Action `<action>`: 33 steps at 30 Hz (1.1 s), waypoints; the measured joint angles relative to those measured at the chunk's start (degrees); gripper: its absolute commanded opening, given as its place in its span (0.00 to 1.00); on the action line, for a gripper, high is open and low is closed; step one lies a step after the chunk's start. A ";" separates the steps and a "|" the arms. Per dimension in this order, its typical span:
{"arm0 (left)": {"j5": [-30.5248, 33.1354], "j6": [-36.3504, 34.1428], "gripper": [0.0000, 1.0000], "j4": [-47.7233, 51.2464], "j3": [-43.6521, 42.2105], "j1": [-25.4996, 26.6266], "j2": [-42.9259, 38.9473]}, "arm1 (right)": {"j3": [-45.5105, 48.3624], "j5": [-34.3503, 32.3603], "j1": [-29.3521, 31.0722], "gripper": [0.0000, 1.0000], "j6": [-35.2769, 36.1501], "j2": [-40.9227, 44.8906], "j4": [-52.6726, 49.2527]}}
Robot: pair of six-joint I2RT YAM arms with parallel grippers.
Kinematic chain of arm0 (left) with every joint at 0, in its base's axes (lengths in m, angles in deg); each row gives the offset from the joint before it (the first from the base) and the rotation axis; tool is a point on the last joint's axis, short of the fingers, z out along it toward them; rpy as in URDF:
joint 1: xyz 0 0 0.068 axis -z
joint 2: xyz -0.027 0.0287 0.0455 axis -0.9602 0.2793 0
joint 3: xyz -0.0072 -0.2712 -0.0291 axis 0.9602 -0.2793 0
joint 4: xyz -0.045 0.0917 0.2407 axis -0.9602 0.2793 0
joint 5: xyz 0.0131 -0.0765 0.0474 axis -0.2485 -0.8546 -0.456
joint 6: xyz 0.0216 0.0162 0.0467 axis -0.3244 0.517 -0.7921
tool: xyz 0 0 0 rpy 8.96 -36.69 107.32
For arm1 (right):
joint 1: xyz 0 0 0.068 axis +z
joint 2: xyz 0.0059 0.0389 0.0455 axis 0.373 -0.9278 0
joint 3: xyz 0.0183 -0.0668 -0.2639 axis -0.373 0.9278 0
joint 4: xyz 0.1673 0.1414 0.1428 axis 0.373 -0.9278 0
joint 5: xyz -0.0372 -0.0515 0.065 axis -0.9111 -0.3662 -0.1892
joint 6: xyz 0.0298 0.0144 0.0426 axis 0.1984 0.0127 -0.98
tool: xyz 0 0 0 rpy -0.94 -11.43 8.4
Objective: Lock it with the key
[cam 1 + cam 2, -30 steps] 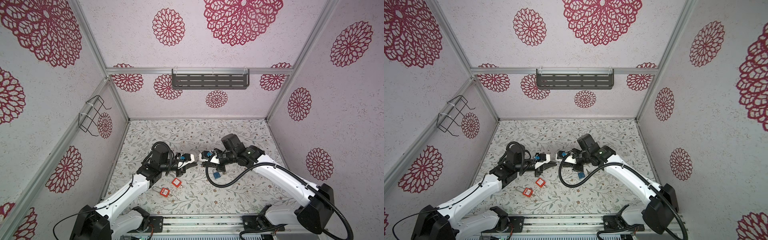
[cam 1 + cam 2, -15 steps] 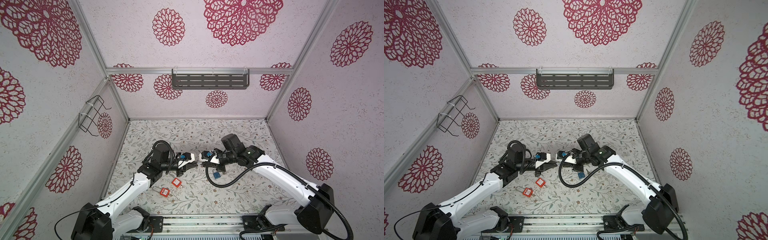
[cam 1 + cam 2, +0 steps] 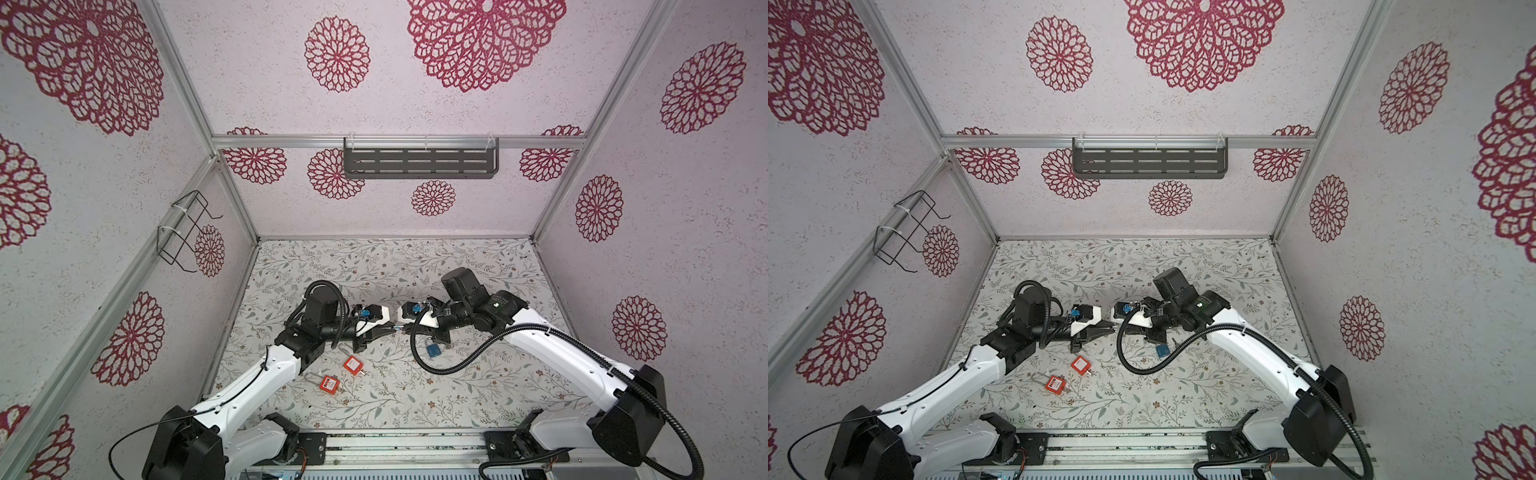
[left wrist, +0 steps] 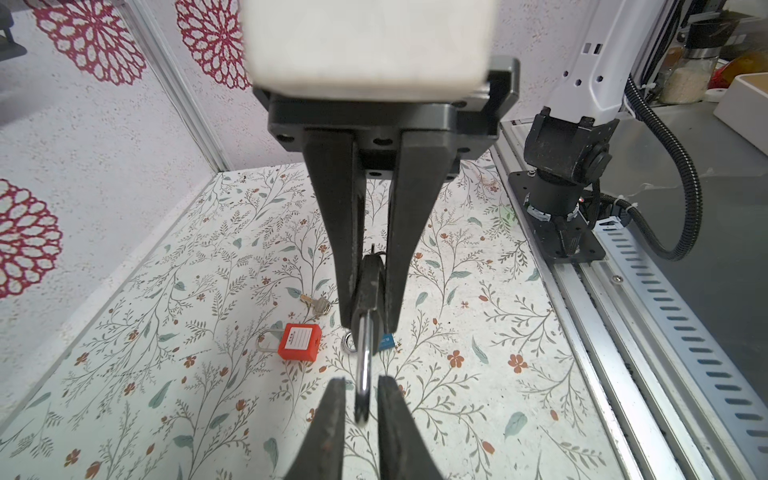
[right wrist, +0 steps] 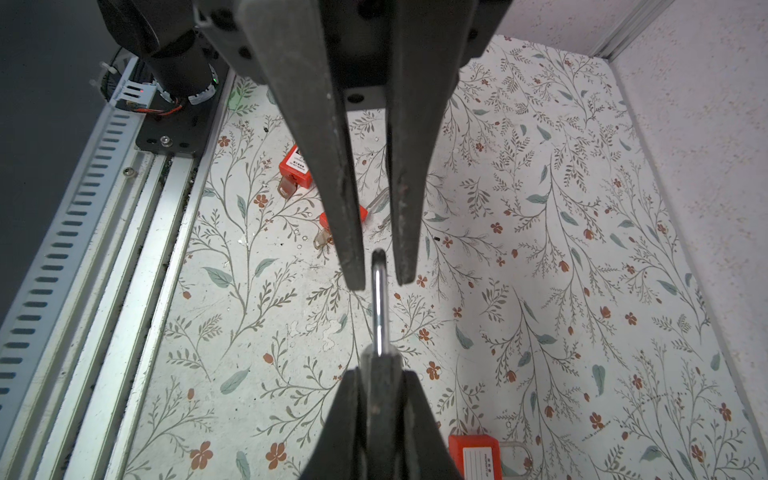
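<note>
Above the middle of the floor, my right gripper is shut on the body of a black padlock. The padlock's silver shackle points at my left gripper. That gripper is open, a finger on each side of the shackle with a thin gap at both, gripping nothing. In both top views the two grippers meet tip to tip. A loose key lies on the floor beneath them.
Two red padlocks lie on the floral floor near the left arm, and a blue one lies under the right arm. Another red padlock shows in the left wrist view. The slotted rail runs along the front edge.
My left gripper's jaws have parted slightly and come off the shackle. Both arms have stayed almost where they were.
</note>
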 measured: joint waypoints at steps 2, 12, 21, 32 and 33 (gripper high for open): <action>-0.02 0.04 0.14 0.02 0.04 0.00 0.00 | -0.04 0.00 0.00 0.13 0.00 -0.02 0.02; 0.00 0.20 0.20 0.04 0.28 0.02 0.76 | -0.04 0.02 0.00 0.13 0.00 -0.02 0.02; 0.00 0.24 0.00 0.09 0.31 0.17 0.98 | -0.04 0.02 0.00 0.13 0.00 -0.04 0.04; -0.70 1.68 0.00 -0.63 0.55 0.22 2.86 | -0.04 0.02 -0.11 0.12 0.57 -0.57 -0.20; -0.76 1.75 0.00 -0.87 0.55 0.24 3.10 | -0.04 0.02 -0.11 0.12 0.61 -0.59 -0.20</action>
